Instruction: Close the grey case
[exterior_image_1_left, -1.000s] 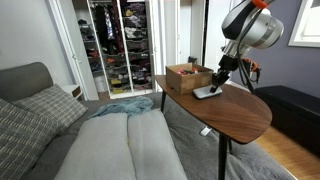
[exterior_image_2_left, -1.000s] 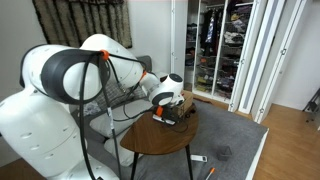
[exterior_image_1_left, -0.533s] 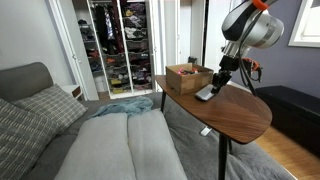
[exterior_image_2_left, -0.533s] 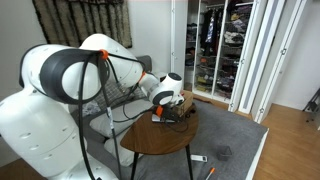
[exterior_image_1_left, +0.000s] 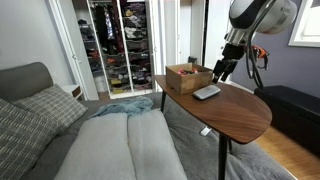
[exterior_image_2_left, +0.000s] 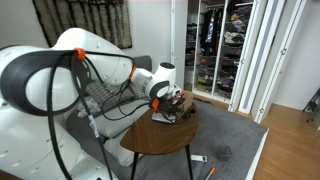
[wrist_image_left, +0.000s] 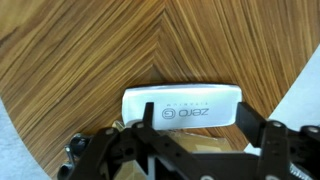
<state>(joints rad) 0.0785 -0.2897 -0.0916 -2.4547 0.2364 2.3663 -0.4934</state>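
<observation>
The grey case (wrist_image_left: 185, 106) lies flat and shut on the wooden table, light grey lid up with a printed logo. In an exterior view the grey case (exterior_image_1_left: 206, 92) rests near the table's middle, beside the cardboard box. My gripper (wrist_image_left: 199, 114) hangs above the case, open, with one dark finger (wrist_image_left: 148, 108) past its left part and the other near its right end. Nothing is between the fingers. In both exterior views the gripper (exterior_image_1_left: 219, 71) (exterior_image_2_left: 176, 103) is lifted off the case, which in the second shows only as a small pale shape (exterior_image_2_left: 164, 117) under the hand.
An open brown cardboard box (exterior_image_1_left: 187, 76) stands at the table's far end. The oval wooden table (exterior_image_1_left: 240, 112) has its rim close to the case's right. A grey sofa (exterior_image_1_left: 110, 140) sits beside the table. An open wardrobe (exterior_image_1_left: 118, 45) fills the back.
The gripper has opened and risen off the case. The case, tilted under the fingers half a second ago, now lies flat and shut.
</observation>
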